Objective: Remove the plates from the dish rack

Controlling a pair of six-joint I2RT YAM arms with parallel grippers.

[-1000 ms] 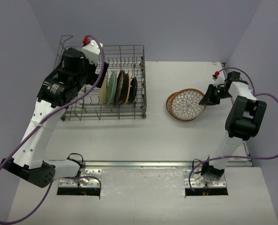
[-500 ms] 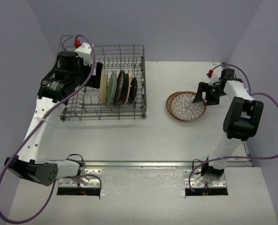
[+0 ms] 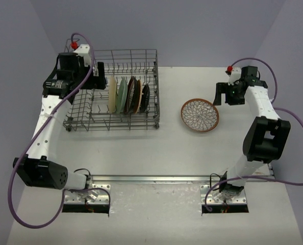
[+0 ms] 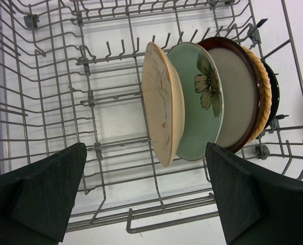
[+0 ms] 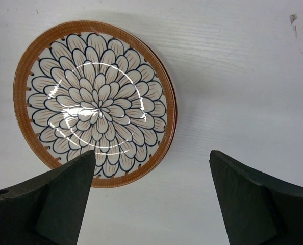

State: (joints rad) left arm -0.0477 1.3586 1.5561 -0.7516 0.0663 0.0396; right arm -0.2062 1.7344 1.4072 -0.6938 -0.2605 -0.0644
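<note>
The dish rack [image 3: 116,121] stands at the back left of the table. In it several plates stand on edge: cream [image 4: 159,107], pale green with a flower [image 4: 200,102], brown-rimmed [image 4: 238,92], orange-brown [image 4: 262,92] and black [image 4: 275,92]. My left gripper [image 3: 96,80] hovers open over the rack's left part, its jaws [image 4: 145,153] empty and well apart from the cream plate. A petal-patterned plate [image 3: 200,115] lies flat on the table with another rim [image 5: 174,109] showing under it. My right gripper [image 3: 222,97] is open just right of it, holding nothing [image 5: 151,155].
A raised wire loop [image 3: 70,43] stands at the rack's back left corner. Purple walls close in the table at the back and both sides. A metal strip [image 3: 156,178] runs along the near edge between the arm bases.
My right gripper opened and let go of the petal plate, which now lies flat, then rose a little. My left arm pulled back left, away from the cream plate.
</note>
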